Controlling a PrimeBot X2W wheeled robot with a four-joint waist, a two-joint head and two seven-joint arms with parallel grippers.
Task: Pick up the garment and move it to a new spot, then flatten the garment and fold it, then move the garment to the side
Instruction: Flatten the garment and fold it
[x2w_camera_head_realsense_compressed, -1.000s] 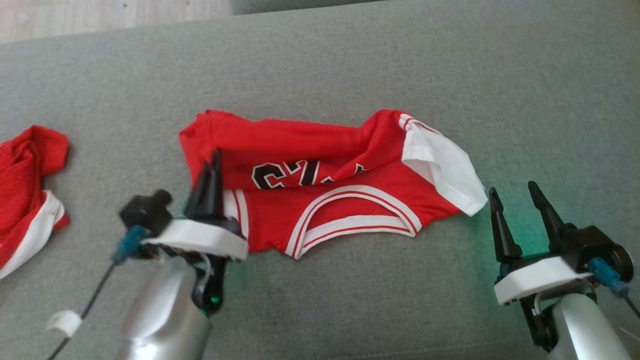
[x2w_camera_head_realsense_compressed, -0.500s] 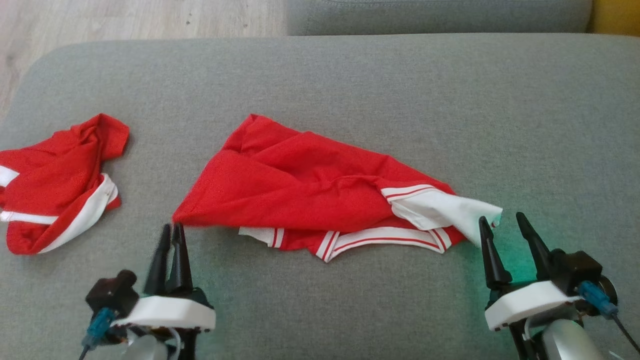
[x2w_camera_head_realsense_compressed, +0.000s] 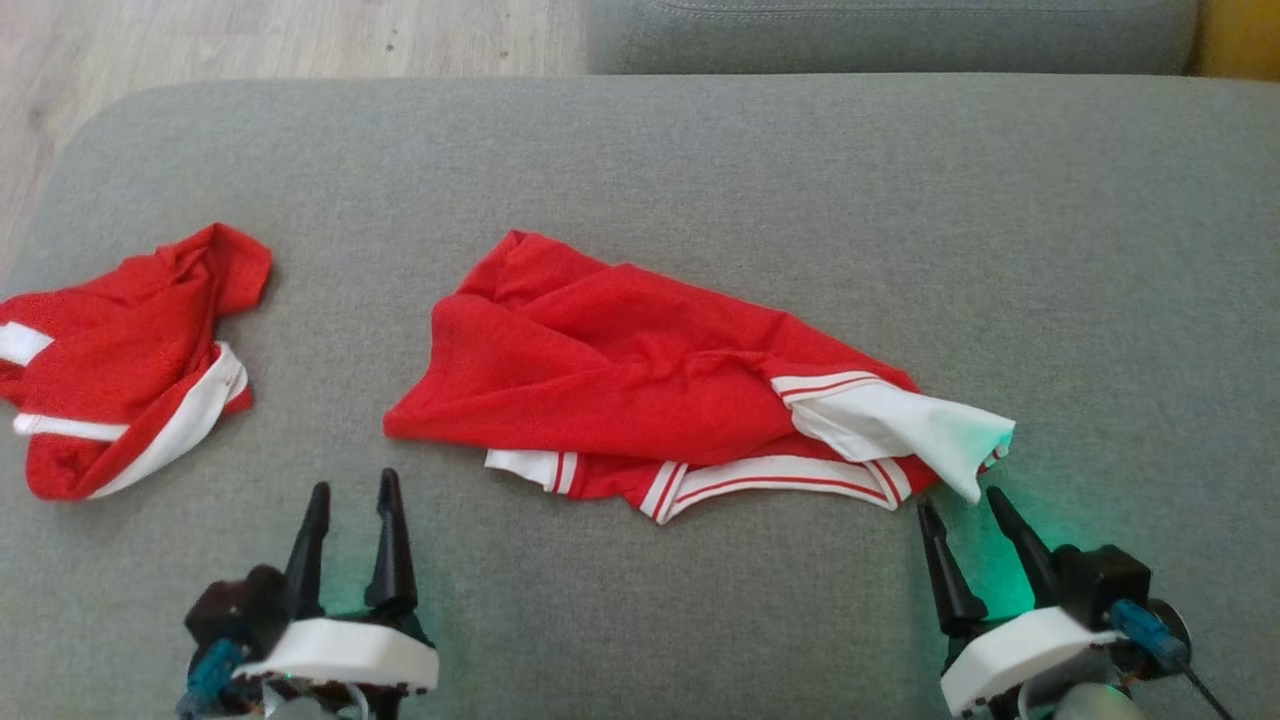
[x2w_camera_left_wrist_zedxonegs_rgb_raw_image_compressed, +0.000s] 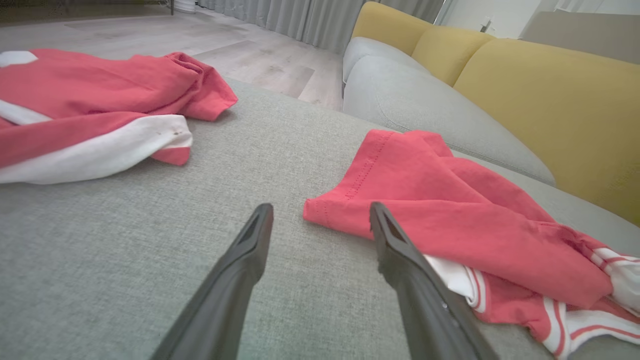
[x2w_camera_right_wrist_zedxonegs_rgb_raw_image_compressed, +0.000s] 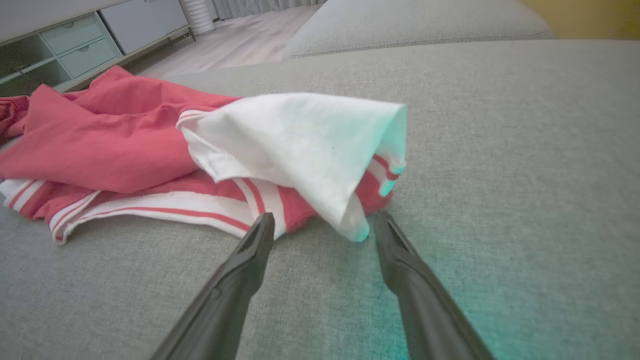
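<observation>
Left gripper (x2w_camera_head_realsense_compressed: 353, 482) drawn back and unclenched, garment (x2w_camera_head_realsense_compressed: 620, 380) released; right gripper (x2w_camera_head_realsense_compressed: 958, 498) spread, empty.
Risk: skewed top layer creased if pressed flat.

Soft even daylight, faint shadows, a green glow on the cushion (x2w_camera_head_realsense_compressed: 700, 150) by the right hand (x2w_camera_head_realsense_compressed: 959, 498).

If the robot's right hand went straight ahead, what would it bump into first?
Most likely the white sleeve of the red jersey; its tip lies right in front of the right hand.
</observation>
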